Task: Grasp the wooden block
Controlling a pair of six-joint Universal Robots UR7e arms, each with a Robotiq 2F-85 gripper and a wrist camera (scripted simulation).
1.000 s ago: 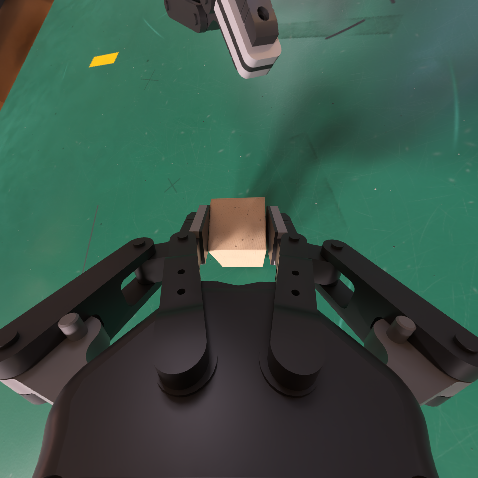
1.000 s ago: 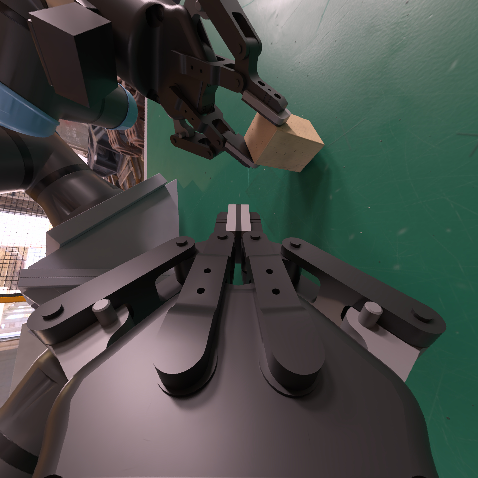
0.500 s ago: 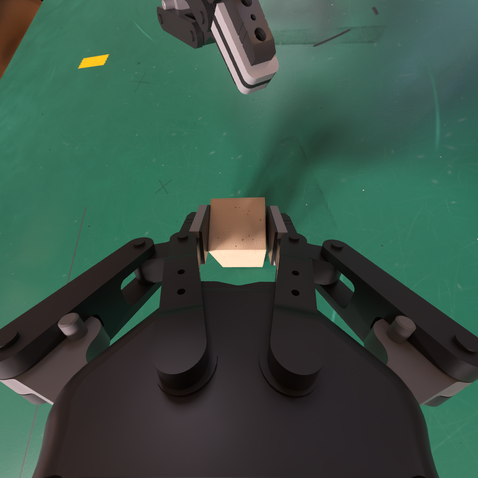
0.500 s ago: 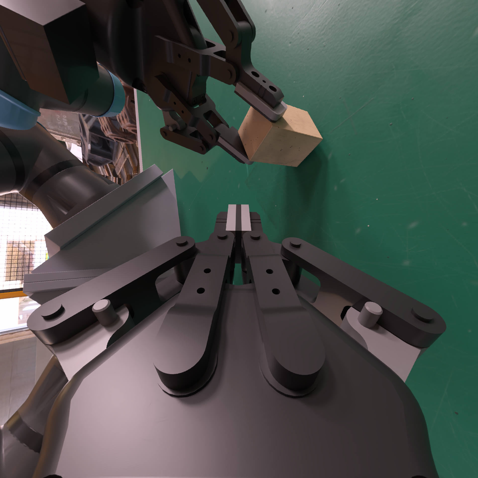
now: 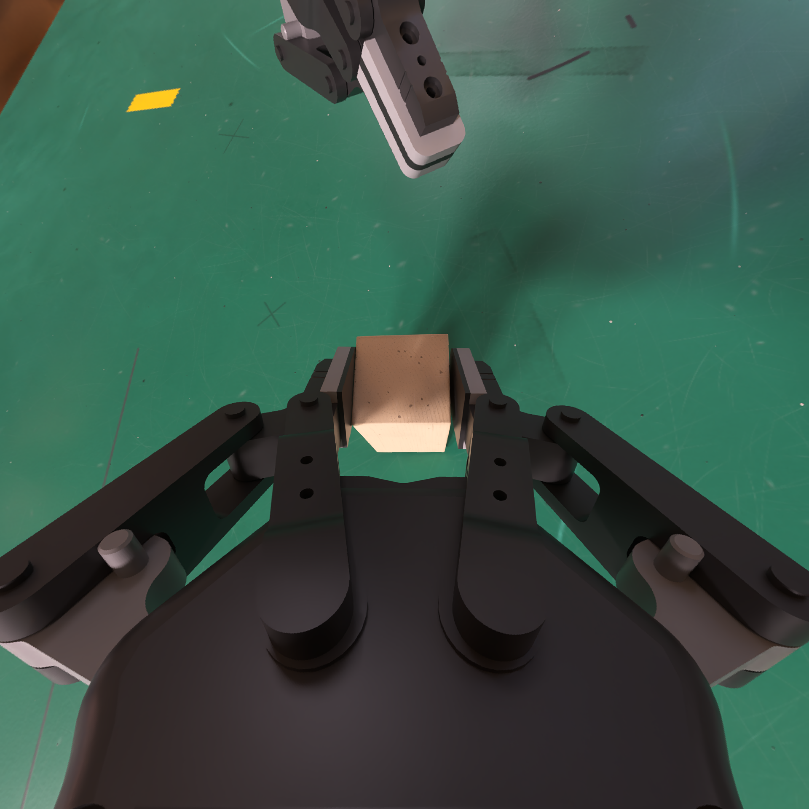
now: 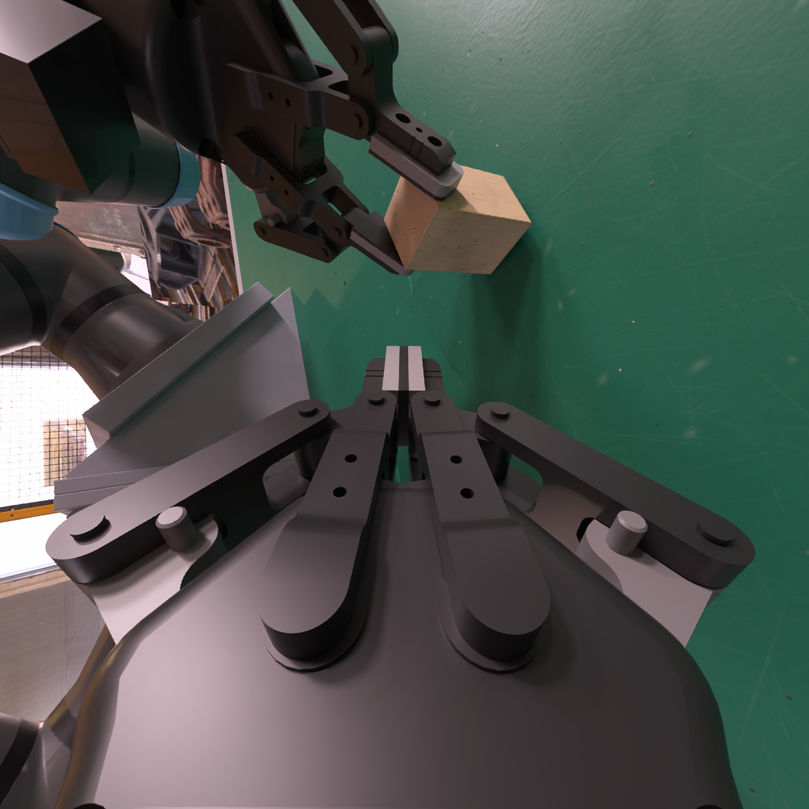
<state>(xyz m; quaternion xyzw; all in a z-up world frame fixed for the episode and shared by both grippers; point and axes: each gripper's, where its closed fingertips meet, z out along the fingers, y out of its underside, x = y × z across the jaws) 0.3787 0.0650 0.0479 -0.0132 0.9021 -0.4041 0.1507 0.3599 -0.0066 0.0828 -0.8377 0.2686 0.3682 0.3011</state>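
Note:
A pale wooden block [image 5: 401, 389] sits between the pads of my left gripper [image 5: 401, 385], which is shut on it just above the green table [image 5: 175, 245]. In the right wrist view the same block [image 6: 464, 227] is held by the left gripper [image 6: 420, 219], its far edge close to the table surface. My right gripper [image 6: 403, 367] is shut and empty, its pads pressed together, a short way from the block. It also shows in the left wrist view [image 5: 420, 144], hanging above the table beyond the block.
A small yellow patch [image 5: 153, 100] lies on the green table at the far left. The table's left edge [image 5: 26, 65] borders brown floor. A grey metal mount [image 6: 197, 385] and the left arm [image 6: 87, 131] fill the left of the right wrist view.
The left gripper keeps its hold on the block. In the left wrist view the right gripper has come nearer and shifted slightly left; the table marks have shifted too.

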